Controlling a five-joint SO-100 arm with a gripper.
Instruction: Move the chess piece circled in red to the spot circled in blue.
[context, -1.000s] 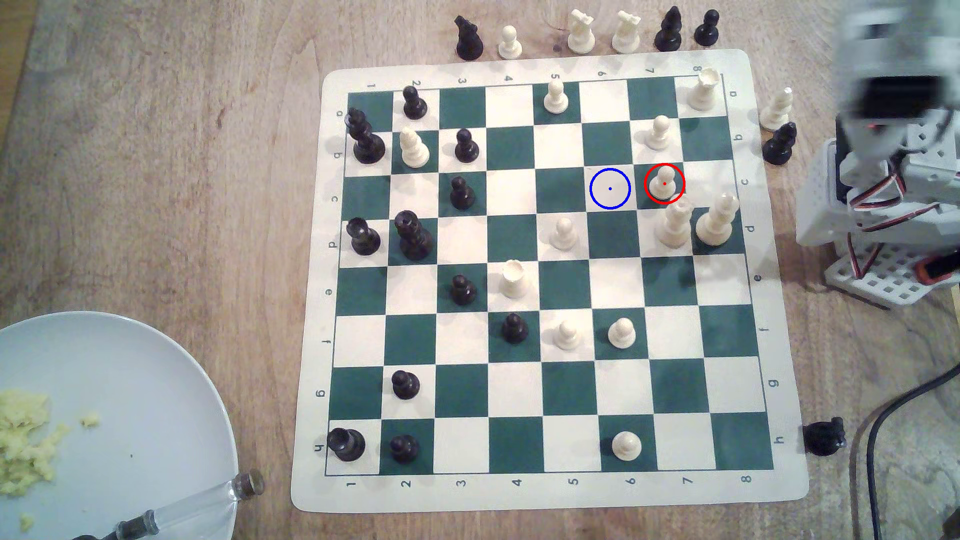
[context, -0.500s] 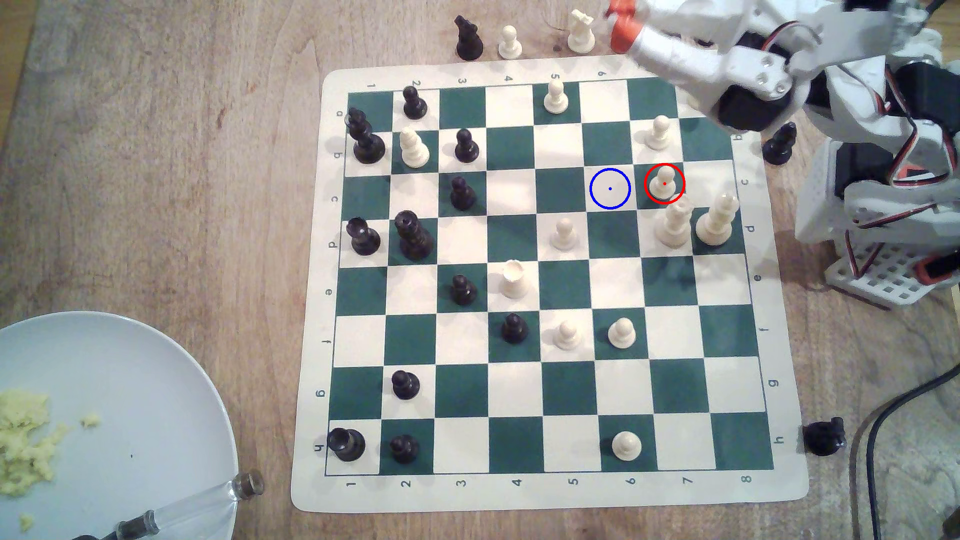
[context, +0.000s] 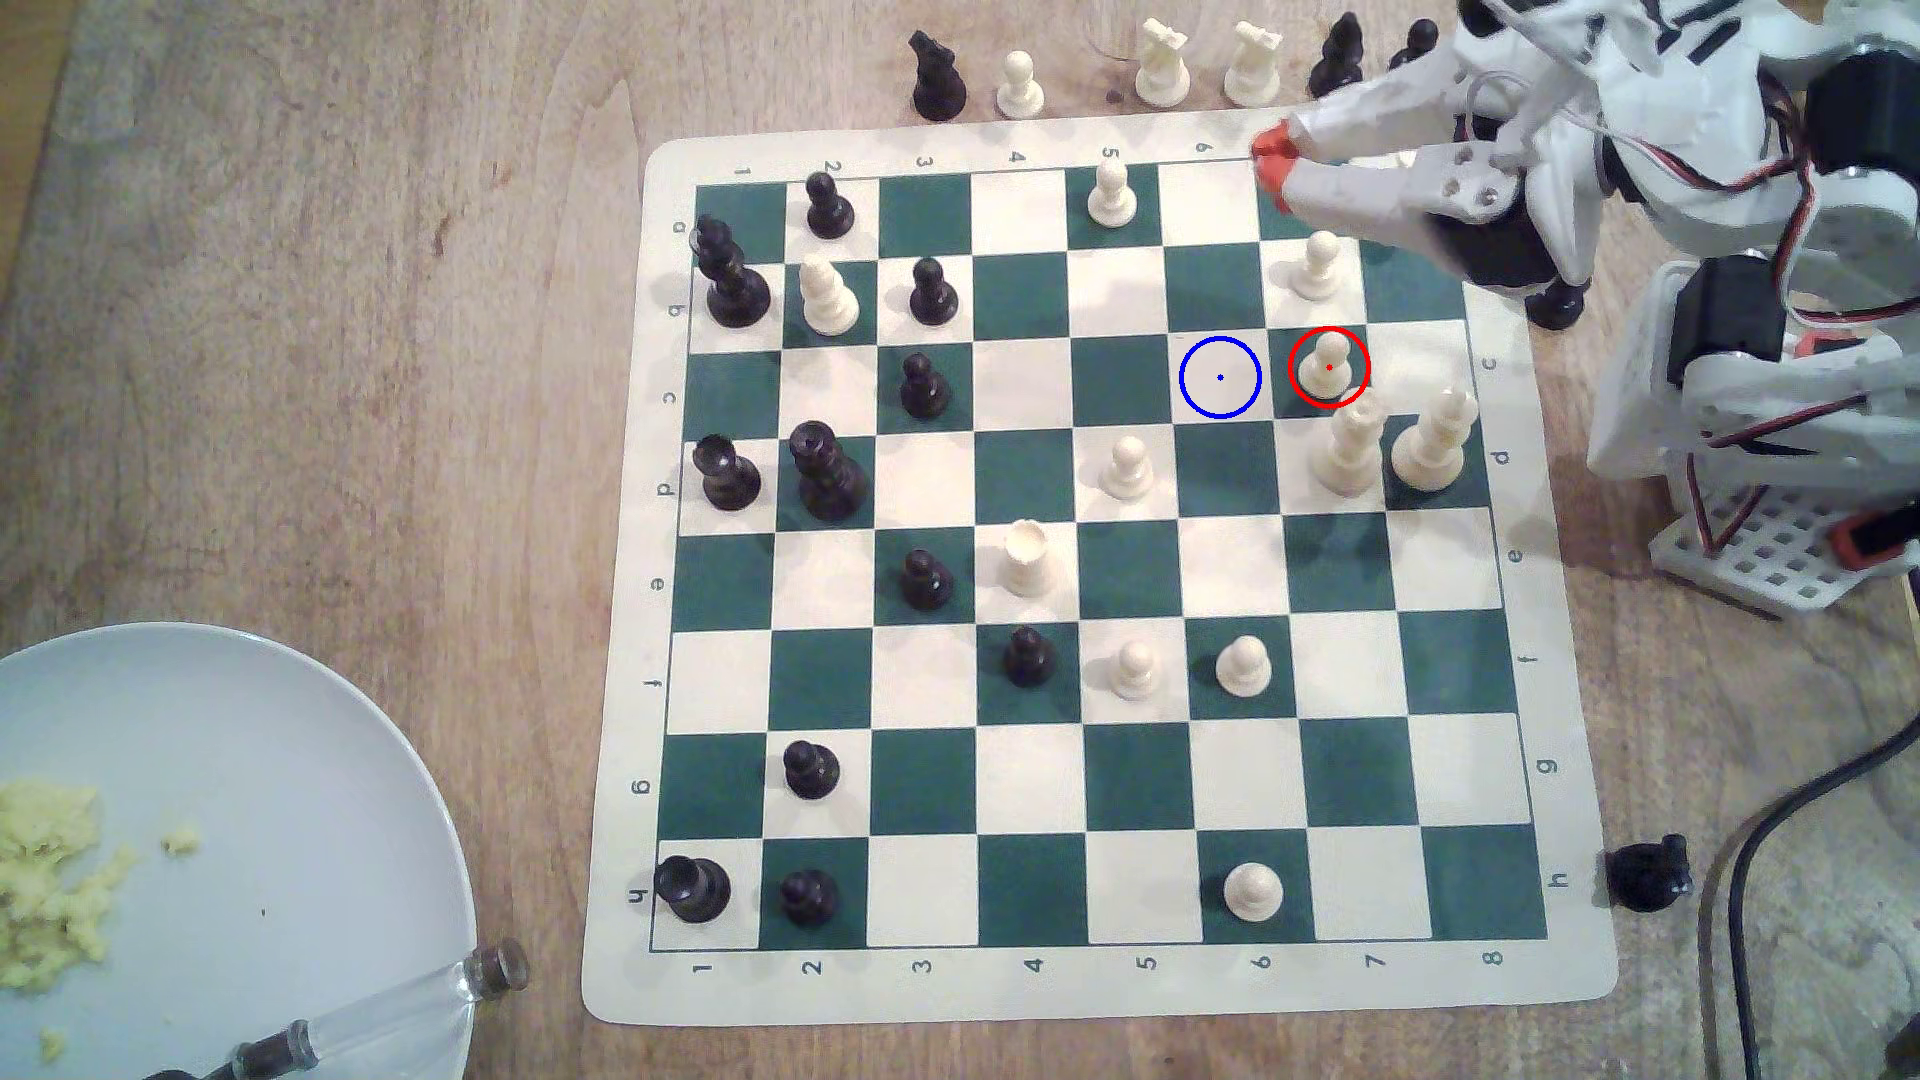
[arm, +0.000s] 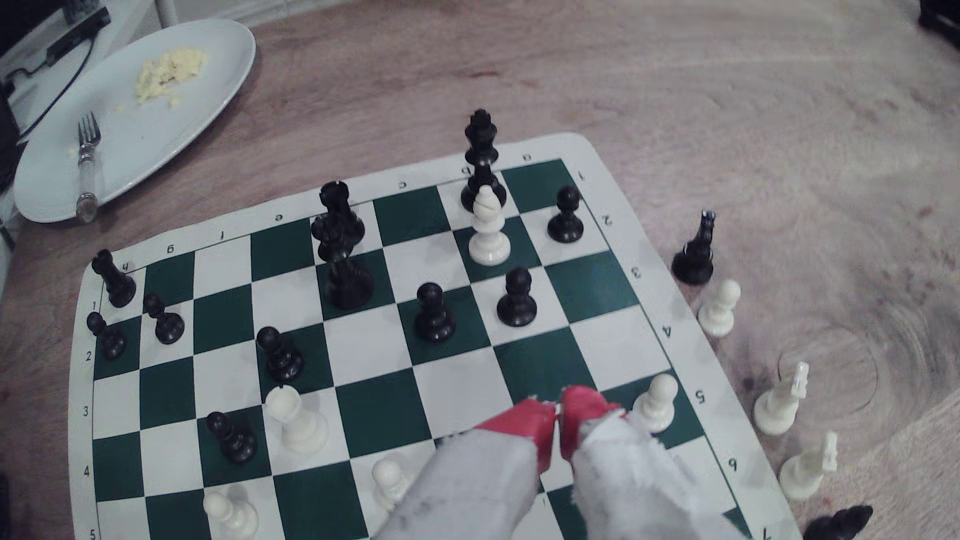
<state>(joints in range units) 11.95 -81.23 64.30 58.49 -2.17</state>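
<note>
Setting: a home, likely a dining spot. Worn wooden table (context: 312, 312) carries a roll-up chess mat (context: 1101, 992) beside a pale plate (context: 312, 789) with yellow food scraps (context: 52, 872) and a fork (arm: 85, 166).

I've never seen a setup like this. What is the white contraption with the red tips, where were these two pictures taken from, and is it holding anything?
The white contraption is a small robot arm. Its red-tipped gripper is its "hand": two fingers that pinch. One picture comes from a camera above the table, looking down; the other from a camera on the arm's wrist, so you see the gripper from behind.

On the wooden table lies a chessboard with black and cream pieces, more pieces standing off its edge, and a plate with food scraps and a fork.

The coloured rings are drawn on the overhead picture: red marks the pawn to be moved, blue the empty square beside it where it should go.

The fingers are nearly together and hold nothing; the gripper is over the board's far edge, not yet at the pawn.
</note>
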